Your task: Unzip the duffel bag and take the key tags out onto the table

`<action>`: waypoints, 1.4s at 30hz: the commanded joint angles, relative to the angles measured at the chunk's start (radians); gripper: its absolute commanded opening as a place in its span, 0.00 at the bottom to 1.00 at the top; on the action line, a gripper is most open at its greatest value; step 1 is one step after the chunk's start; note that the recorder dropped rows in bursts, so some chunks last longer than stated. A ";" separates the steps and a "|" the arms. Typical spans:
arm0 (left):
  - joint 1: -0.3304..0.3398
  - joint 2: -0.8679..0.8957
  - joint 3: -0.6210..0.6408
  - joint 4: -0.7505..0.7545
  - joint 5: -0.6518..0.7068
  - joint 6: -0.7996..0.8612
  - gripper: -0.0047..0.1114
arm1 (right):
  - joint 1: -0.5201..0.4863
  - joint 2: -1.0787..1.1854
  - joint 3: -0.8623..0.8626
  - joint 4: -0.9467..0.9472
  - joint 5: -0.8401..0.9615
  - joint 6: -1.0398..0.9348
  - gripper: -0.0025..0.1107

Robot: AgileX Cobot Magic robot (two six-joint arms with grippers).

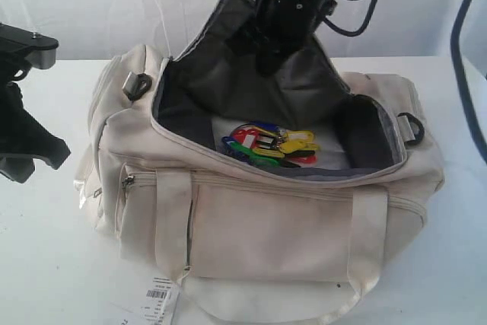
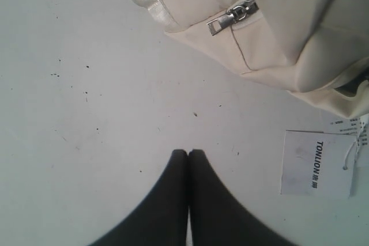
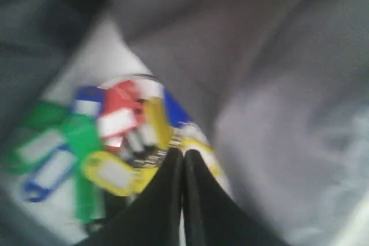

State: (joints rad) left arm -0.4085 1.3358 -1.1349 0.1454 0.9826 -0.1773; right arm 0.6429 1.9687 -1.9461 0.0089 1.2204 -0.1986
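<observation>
Exterior view: key tags (image 1: 268,146) lie in one bunch on the pale floor inside the duffel bag (image 1: 266,226), about mid-opening. Green, blue, red and yellow pieces overlap. None is on the table (image 1: 46,264).

Bag: main zip open, mouth gaping wide. Top flap (image 1: 221,58) stands up at the back, dark grey lining showing. Cream body sits upright on the white tabletop, webbing handles hanging down the front. Black D-ring (image 1: 411,129) at the right end. Barcode hangtag (image 1: 160,298) lies flat on the table at the lower front corner.

Right gripper (image 1: 268,62): black arm comes down from above, in front of the raised flap, tip over the opening and above the tags. Right wrist view is blurred; right gripper (image 3: 183,154) shows both fingers pressed together, nothing visible between them. Coloured tags sit just beyond the tips; contact cannot be told.

Left gripper (image 2: 188,152): left wrist view shows its fingers clenched tip to tip, empty, over bare table with small dark specks. Well apart from the bag's corner, where a metal zip pull (image 2: 233,16) lies against the fabric. A white card (image 2: 317,162) printed TONLION rests on the table near the bag, string attached. In the exterior view the left arm (image 1: 23,135) stands off the bag's left end, not touching it.
</observation>
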 commanded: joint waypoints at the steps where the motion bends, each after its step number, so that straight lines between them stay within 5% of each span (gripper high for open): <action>1: 0.001 -0.011 0.008 -0.014 0.021 -0.001 0.04 | -0.005 0.049 0.006 -0.414 0.001 0.184 0.02; 12: 0.001 -0.011 0.008 -0.014 0.021 -0.001 0.04 | -0.003 0.121 0.002 -0.607 -0.045 0.339 0.02; 24: 0.001 -0.011 0.008 -0.018 0.019 -0.001 0.04 | 0.026 0.205 0.004 -0.016 -0.746 0.320 0.02; 31: 0.001 -0.011 0.008 -0.018 0.019 -0.001 0.04 | 0.026 0.181 0.002 0.066 -0.459 -0.008 0.02; 42: 0.001 -0.011 0.008 -0.017 0.022 -0.001 0.04 | 0.026 -0.053 0.018 0.075 -0.031 -0.050 0.02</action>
State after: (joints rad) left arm -0.4085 1.3358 -1.1349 0.1394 0.9826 -0.1773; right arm 0.6686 1.9336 -1.9433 0.0707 1.0601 -0.2256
